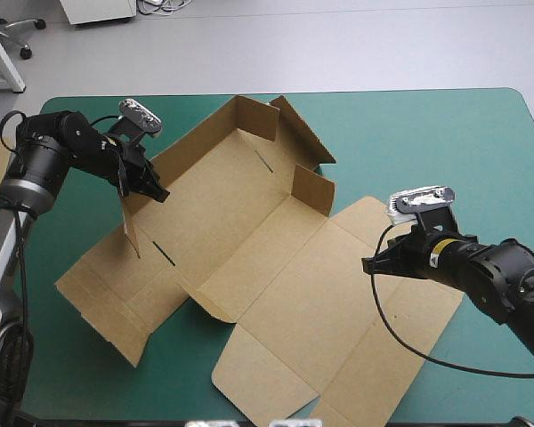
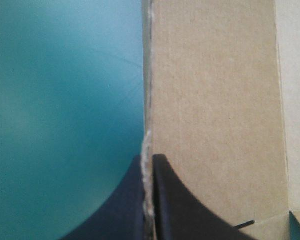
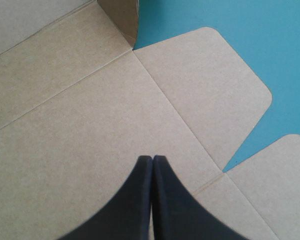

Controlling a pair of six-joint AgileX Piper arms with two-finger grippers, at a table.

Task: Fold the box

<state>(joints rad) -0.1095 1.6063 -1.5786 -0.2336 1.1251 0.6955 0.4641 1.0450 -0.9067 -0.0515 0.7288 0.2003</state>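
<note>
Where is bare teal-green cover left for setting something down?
The widest bare teal-green table cover lies at the far right, beyond the part-folded brown cardboard box; a narrower patch sits near left. The centre is crowded: box, left pincer, right pincer.

Plain matte brown box, evenly coloured across panels and flaps, uniform teal-green table cover, black left gripper, black right gripper

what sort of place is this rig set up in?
Probably a robotics lab or test workroom: a teal-green covered table, two black robot arms at left and right working a cut brown cardboard box, and a wheeled office chair base beyond the far edge.
</note>
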